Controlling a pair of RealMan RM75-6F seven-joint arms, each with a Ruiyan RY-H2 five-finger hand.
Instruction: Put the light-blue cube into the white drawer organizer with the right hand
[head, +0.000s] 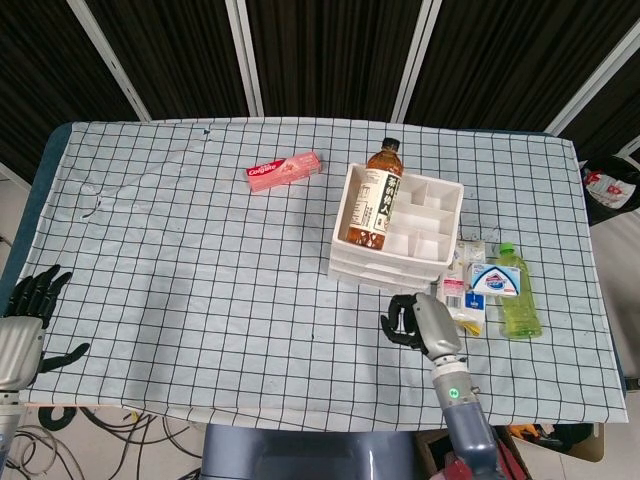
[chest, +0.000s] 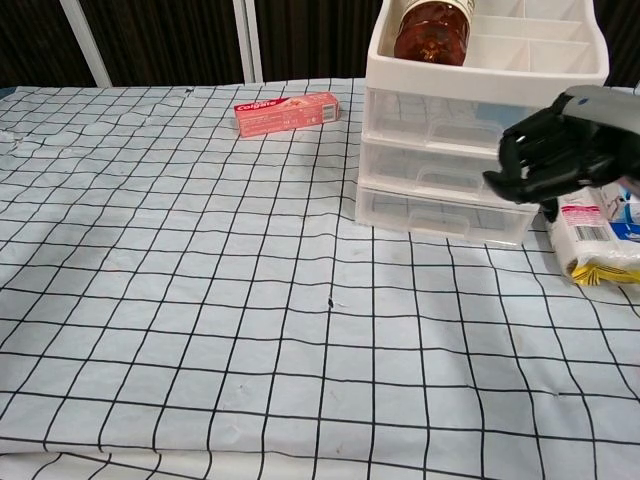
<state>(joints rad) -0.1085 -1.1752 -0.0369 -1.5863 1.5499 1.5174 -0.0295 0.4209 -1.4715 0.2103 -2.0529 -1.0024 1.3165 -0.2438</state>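
head cam looks straight down on the whole table (head: 150, 250); chest cam's low, close, facing forward; both catch the white drawer organizer (head: 398, 232).

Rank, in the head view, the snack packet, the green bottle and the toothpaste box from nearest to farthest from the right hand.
From the right hand:
1. Snack packet, just beside it to the right.
2. Green bottle, farther right near the table edge.
3. Toothpaste box, far off, up and left past the white drawer organizer.

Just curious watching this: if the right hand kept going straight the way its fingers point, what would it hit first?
Probably nothing soon: the right hand points left, passing in front of the organizer over bare cloth, though depth is unclear.
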